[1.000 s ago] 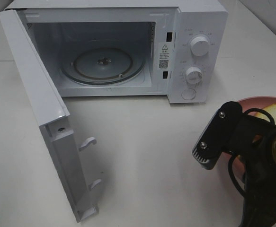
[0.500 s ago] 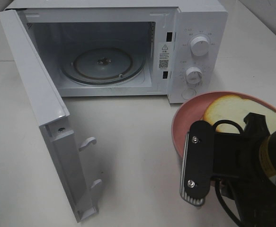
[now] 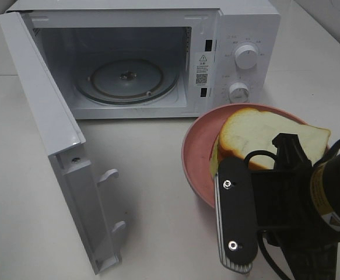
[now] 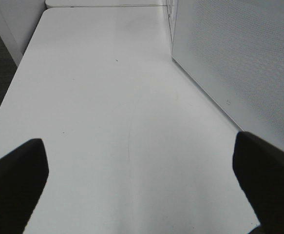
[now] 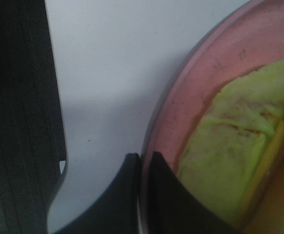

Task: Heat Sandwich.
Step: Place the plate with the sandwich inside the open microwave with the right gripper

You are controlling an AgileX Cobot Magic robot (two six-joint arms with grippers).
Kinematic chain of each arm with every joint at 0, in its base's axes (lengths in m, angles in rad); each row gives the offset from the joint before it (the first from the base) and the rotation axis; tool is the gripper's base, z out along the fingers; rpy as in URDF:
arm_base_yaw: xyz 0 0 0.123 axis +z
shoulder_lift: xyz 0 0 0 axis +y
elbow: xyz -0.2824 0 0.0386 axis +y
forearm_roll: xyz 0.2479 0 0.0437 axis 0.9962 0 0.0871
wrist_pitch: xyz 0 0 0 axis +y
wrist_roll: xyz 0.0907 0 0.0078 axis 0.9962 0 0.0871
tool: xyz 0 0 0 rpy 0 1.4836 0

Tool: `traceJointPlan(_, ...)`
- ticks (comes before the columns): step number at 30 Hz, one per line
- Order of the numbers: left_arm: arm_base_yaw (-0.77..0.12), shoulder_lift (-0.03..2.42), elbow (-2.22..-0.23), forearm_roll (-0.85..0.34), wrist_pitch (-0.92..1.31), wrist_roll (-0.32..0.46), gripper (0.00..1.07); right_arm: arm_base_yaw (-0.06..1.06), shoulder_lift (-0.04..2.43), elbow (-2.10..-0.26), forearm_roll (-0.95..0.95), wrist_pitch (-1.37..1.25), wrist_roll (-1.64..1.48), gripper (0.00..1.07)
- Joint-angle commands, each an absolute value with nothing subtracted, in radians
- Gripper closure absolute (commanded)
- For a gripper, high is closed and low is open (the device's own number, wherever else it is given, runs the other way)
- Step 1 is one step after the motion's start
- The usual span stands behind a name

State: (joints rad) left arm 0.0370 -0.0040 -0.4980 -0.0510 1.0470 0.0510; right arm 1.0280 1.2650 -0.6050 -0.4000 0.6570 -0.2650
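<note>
Clamping the pink plate, right end effector bears the sandwich

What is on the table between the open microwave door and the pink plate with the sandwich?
Nothing. In the exterior high view only bare white table lies between the door and the pink plate carrying the sandwich.

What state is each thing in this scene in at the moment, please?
White microwave oven: empty inside.
White microwave door: swung wide open.
Round glass turntable: bare.
Round pink plate: gripped at its rim.
Pale bread sandwich: lying on that plate.
Right gripper: shut on the plate's rim.
Left gripper: open, holding nothing, above the white table.
</note>
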Motion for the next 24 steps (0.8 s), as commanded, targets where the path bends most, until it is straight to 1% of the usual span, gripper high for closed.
traceJointPlan(1,0.033,-0.033,-0.494,-0.051,1.036,0.047,0.09,1.026,1.253,-0.599,-0.421,0.635,-0.382,1.07)
traceJointPlan(5,0.033,-0.033,-0.494,-0.051,1.036,0.047,0.09,1.026,1.253,-0.599,-0.420,0.610,-0.485,1.07)
traceJointPlan(9,0.033,-0.033,-0.494,-0.051,1.036,0.047,0.09,0.987,1.256,-0.599,-0.364,0.582,-0.577,1.07)
traceJointPlan(12,0.033,-0.033,-0.494,-0.051,1.036,0.047,0.09,0.918,1.256,-0.599,-0.290,0.575,-0.758,1.07)
traceJointPlan(14,0.033,-0.033,-0.494,-0.051,1.036,0.047,0.09,0.905,1.256,-0.599,-0.276,0.575,-0.800,1.07)
traceJointPlan(15,0.033,-0.033,-0.494,-0.051,1.036,0.047,0.09,0.872,1.256,-0.599,-0.240,0.575,-0.903,1.07)
traceJointPlan(17,0.033,-0.033,-0.494,-0.051,1.036,0.047,0.09,0.841,1.256,-0.600,-0.188,0.575,-1.022,1.07)
traceJointPlan(18,0.033,-0.033,-0.494,-0.051,1.036,0.047,0.09,0.814,1.256,-0.603,-0.128,0.576,-1.153,1.07)
traceJointPlan(19,0.033,-0.033,-0.494,-0.051,1.036,0.047,0.09,0.814,1.256,-0.603,-0.128,0.576,-1.153,1.07)
traceJointPlan(22,0.033,-0.033,-0.494,-0.051,1.036,0.047,0.09,0.774,1.256,-0.616,-0.051,0.581,-1.311,1.07)
traceJointPlan(23,0.033,-0.033,-0.494,-0.051,1.036,0.047,0.09,0.774,1.256,-0.616,-0.051,0.581,-1.311,1.07)
traceJointPlan(24,0.033,-0.033,-0.494,-0.051,1.036,0.047,0.09,0.747,1.256,-0.628,-0.015,0.584,-1.381,1.07)
